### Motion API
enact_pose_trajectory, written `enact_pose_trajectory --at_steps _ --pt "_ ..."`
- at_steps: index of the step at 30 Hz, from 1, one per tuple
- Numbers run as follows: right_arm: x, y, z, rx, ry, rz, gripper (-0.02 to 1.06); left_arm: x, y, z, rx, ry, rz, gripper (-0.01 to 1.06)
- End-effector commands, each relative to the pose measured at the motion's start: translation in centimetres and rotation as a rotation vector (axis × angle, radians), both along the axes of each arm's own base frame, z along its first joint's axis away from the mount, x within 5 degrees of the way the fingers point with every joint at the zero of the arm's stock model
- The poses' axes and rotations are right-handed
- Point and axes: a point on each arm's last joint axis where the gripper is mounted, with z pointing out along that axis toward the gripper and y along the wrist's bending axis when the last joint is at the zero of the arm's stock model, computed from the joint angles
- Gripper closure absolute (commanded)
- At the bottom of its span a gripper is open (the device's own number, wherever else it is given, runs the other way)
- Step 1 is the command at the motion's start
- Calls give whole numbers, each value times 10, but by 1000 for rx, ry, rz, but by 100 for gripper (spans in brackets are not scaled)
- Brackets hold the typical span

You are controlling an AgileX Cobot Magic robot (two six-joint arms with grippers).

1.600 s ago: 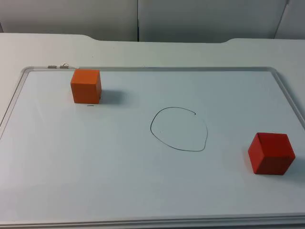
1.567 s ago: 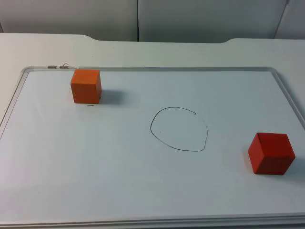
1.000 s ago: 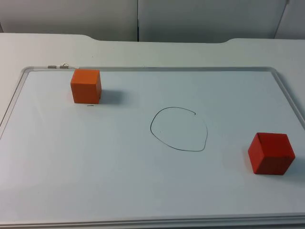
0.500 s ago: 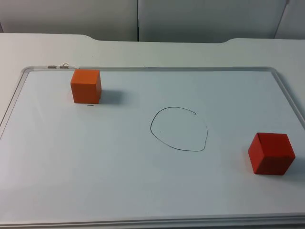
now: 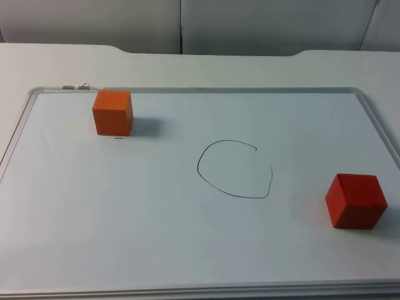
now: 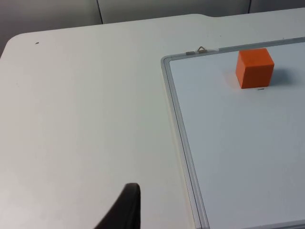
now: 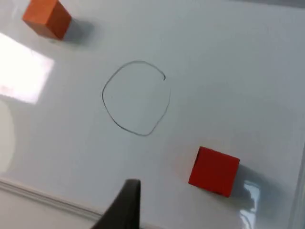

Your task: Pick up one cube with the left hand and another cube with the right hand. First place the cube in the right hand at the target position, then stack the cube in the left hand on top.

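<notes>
Nothing moved | red cube [image 7: 213,171] near right end effector [image 7: 127,200] | grip state unclear

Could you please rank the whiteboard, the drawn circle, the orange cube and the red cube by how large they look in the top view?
1. whiteboard, by far the largest.
2. drawn circle.
3. red cube.
4. orange cube.
The red one looks slightly bigger, but it sits nearer the camera, so the two cubes may well match.

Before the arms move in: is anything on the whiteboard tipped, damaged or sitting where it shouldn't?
Nothing stands out. The orange cube sits flat near the whiteboard's far left corner, the red cube flat near its right edge, both outside the drawn circle, which holds nothing. No spill or damage shows.
</notes>
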Motion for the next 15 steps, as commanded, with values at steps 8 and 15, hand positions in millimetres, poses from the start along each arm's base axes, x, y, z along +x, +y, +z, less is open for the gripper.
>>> enact_pose_trajectory --at_steps 8,15 --pt "29 41 -49 -195 138 -23 0 1 0 -2 -3 -1 -5 0" --pt "46 49 -102 -193 180 -83 0 1 0 -2 -3 -1 -5 0"
